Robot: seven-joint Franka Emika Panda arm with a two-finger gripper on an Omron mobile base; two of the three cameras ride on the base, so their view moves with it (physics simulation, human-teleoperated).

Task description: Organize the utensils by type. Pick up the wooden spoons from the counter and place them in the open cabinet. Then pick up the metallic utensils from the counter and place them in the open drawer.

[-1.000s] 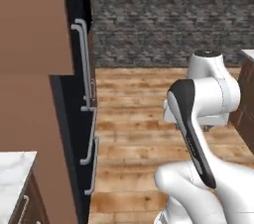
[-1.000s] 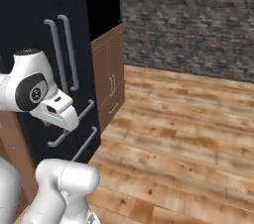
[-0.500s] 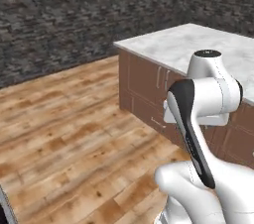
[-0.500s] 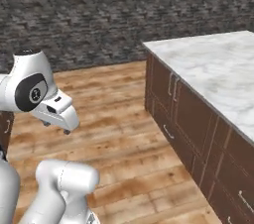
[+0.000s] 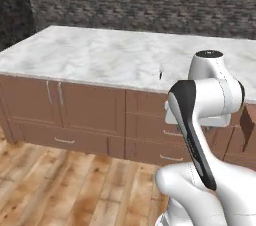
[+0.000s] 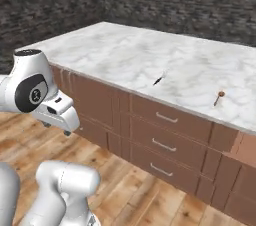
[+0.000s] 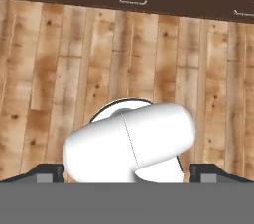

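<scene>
Two small utensils lie apart on the white marble counter (image 6: pixel 125 52): a dark slim one (image 6: pixel 158 79), probably metal, and a brown wooden spoon (image 6: pixel 218 97); the gripper (image 7: pixel 127 171) hangs wide open over floorboards, empty, awaiting approach.

Marble counter (image 5: pixel 90 55) over brown drawers (image 6: pixel 165 142); plank floor (image 7: pixel 49 69); grey stone wall (image 5: pixel 150 0) behind.

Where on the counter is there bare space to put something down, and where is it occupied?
The counter is mostly bare: its whole left half and the back strip toward the stone wall are free. Near the front edge lie a small dark utensil and, further right, a wooden spoon; the marble between them is a narrower free patch.
</scene>
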